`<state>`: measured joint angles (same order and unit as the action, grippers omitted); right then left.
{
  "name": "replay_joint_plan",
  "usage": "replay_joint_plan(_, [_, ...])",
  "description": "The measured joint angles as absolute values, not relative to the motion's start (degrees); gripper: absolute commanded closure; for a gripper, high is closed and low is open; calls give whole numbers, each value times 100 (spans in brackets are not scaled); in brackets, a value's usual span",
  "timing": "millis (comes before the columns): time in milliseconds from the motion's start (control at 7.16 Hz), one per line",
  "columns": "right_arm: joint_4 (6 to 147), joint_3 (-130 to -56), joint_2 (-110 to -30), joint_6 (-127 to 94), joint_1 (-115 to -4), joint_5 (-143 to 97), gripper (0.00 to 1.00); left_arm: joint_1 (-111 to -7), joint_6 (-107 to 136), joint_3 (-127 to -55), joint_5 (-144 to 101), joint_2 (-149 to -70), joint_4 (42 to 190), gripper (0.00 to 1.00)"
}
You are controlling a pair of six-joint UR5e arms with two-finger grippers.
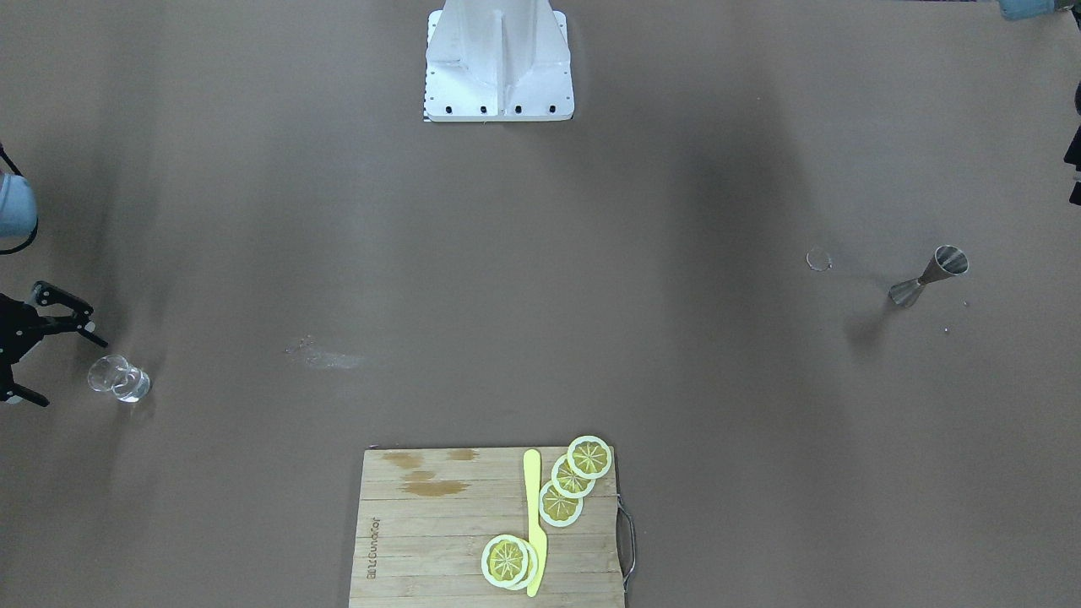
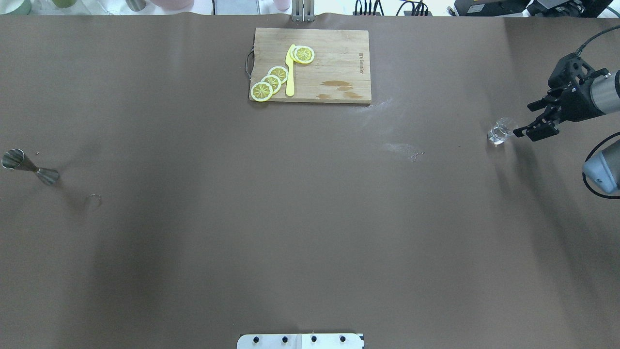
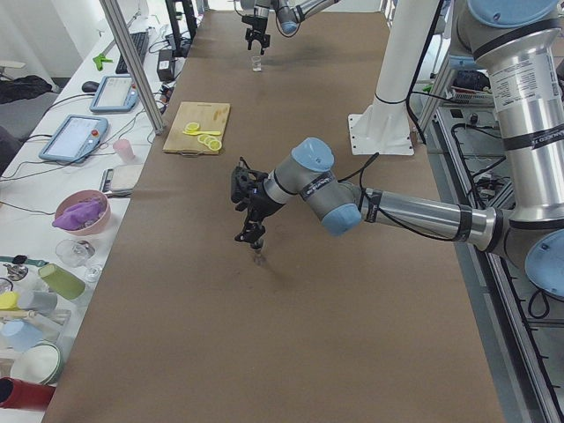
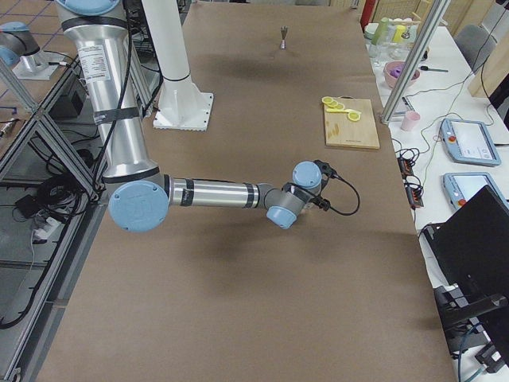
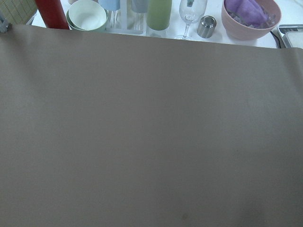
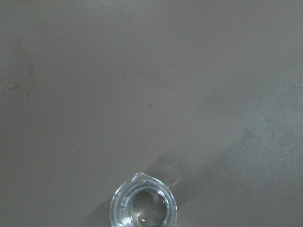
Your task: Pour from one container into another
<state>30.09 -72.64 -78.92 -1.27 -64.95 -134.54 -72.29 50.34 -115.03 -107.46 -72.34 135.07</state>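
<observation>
My right pincer (image 2: pixel 525 120), jaws spread, hangs just beside the glass tumbler (image 2: pixel 499 132) at the worktop's (image 2: pixel 310 218) right end, the jigger (image 2: pixel 29 167) far left; light, slick and brittle, the glass probably wants a gentle grip across its wall.

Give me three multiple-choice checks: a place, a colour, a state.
1. Where on the table is the jigger? A centre; B the end on the robot's left; C the right end.
2. The knife on the cutting board is: A red; B yellow; C blue.
3. The right pincer is: A open beside the glass; B shut on the glass; C shut on the jigger.
B: it stands at the overhead view's left edge. B: yellow like the lemon slices. A: jaws apart, glass just ahead of them.
</observation>
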Motion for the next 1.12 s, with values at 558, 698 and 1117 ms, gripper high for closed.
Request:
replay_joint_plan(558, [1874,-7008,-7839,-633,-6452,-13229,0,-6385,5560,-11513,-9573,-6642,14512,2])
replay_joint_plan(698, [1592,-6957,-7778,-885,-6451,-13167,0,-6220,5648,-11525,-9350,-6593,14609,2])
replay_joint_plan(1117, [853,-6701,-7710,-1438,-6451,-13099,0,-5310,6200,-11579,-8144,-6564,14637,2])
